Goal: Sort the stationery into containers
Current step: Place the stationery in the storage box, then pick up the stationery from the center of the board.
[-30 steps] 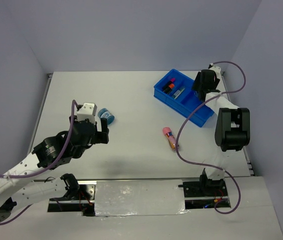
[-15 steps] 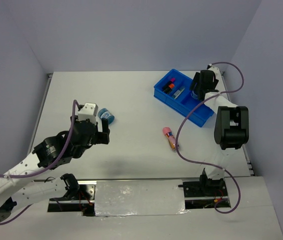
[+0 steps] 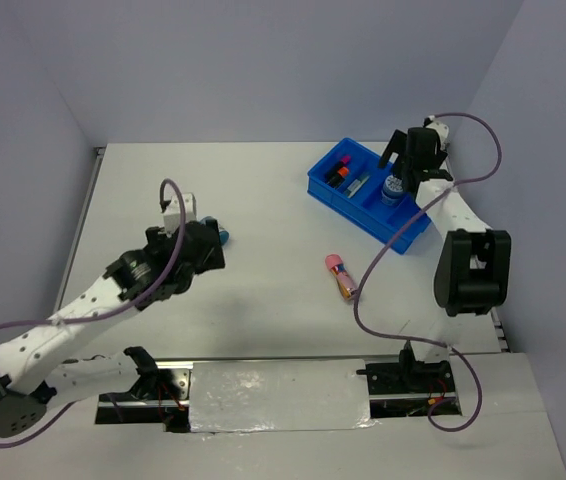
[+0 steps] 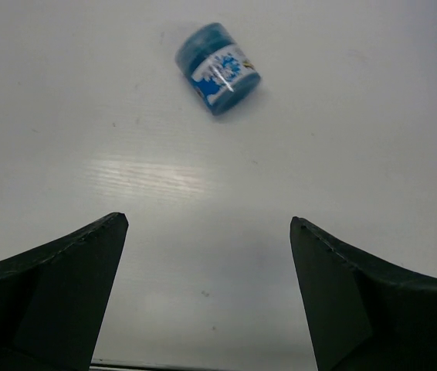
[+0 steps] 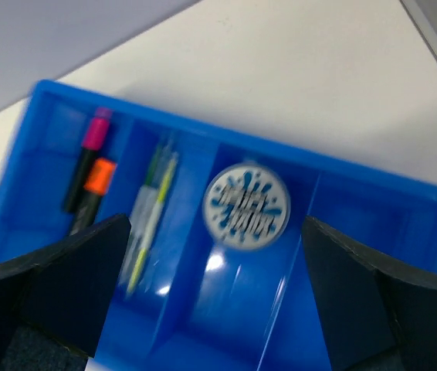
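Left: we are leaning the arm toward 2 o'clock, left gripper (image 4: 207, 224) released, round blue plastic tub (image 4: 217, 68) at 12 o'clock.
Right: we are hovering over blue rectangular plastic tray (image 5: 373, 232), right gripper (image 5: 215, 224) released.

A round blue tub (image 3: 393, 187) sits inside the blue rectangular plastic tray (image 3: 344, 205). The right end effector (image 3: 404, 166) hangs over it. A pink-gold cylinder (image 3: 340, 276) lies on the white surface (image 3: 263, 190). The left end effector (image 3: 212, 250) nearly hides another blue tub (image 3: 223, 236).

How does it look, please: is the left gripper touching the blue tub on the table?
Apart. The left wrist view shows bare table between the open left gripper and the blue tub lying ahead.
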You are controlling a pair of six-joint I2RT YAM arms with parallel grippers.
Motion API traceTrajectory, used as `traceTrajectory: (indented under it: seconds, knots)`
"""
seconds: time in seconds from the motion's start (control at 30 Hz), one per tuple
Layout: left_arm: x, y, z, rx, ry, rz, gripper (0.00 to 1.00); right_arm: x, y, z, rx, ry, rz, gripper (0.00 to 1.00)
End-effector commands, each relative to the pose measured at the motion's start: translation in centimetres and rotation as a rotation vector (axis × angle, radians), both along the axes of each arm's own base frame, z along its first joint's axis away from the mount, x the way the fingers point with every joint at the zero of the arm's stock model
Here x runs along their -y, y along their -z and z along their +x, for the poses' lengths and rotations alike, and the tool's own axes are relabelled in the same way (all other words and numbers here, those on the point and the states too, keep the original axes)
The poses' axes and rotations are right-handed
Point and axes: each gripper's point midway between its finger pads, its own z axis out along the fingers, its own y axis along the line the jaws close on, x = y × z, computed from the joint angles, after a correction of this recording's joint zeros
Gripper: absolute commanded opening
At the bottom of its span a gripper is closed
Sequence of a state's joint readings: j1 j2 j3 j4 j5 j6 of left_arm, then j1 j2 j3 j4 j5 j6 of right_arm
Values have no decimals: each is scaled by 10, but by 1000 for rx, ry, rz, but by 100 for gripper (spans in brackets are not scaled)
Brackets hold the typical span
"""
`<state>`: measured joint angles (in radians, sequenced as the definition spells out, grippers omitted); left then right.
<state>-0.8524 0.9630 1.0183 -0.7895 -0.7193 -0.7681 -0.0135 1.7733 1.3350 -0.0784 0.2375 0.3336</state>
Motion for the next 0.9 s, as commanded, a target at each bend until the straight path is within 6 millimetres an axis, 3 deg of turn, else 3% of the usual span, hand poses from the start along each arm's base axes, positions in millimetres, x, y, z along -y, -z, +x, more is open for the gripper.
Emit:
traceTrajectory:
  seconds: [0.0, 0.03, 0.07, 0.1, 0.13, 0.17, 0.23, 0.27, 0.3, 0.33, 0.37, 0.43, 0.47, 0.53, 0.6, 0.87]
  knots:
    - [1, 1, 40, -21, -180, -103, 99, -38, -79, -38, 85, -59, 83, 100]
    - [-3, 5, 49, -31, -227, -108, 99, -58, -97, -53, 102, -102, 86, 100]
    - [-9, 1, 63, -20, -309, -146, 99, -69, -96, -64, 82, -134, 72, 100]
    - [-10, 18, 70, -73, -345, -103, 99, -78, -94, -77, 51, -157, 65, 100]
    - [-9, 15, 82, -70, -387, -128, 99, -99, -97, -94, 52, -226, 53, 100]
    - [-4, 32, 93, -108, -400, -100, 99, -110, -95, -102, 54, -271, 54, 100]
    - [3, 34, 110, -122, -436, -135, 99, -133, -91, -123, 54, -380, 65, 100]
    - [3, 51, 117, -155, -474, -109, 99, -146, -87, -132, 41, -445, 92, 100]
    - [-1, 56, 119, -166, -513, -92, 99, -150, -92, -141, 51, -473, 107, 100]
    - [0, 54, 128, -153, -550, -120, 99, -158, -84, -151, 42, -512, 120, 100]
    - [0, 66, 132, -171, -570, -102, 99, -164, -83, -158, 49, -548, 133, 100]
    - [8, 70, 144, -165, -567, -111, 99, -168, -83, -175, 69, -582, 154, 100]
    - [9, 84, 147, -194, -579, -82, 99, -171, -83, -180, 72, -600, 166, 100]
    - [7, 85, 153, -200, -611, -50, 99, -172, -86, -191, 86, -621, 181, 100]
    - [4, 101, 158, -229, -619, -8, 99, -176, -90, -201, 100, -649, 195, 100]
    - [-5, 144, 164, -275, -630, -5, 99, -181, -94, -217, 132, -699, 212, 100]
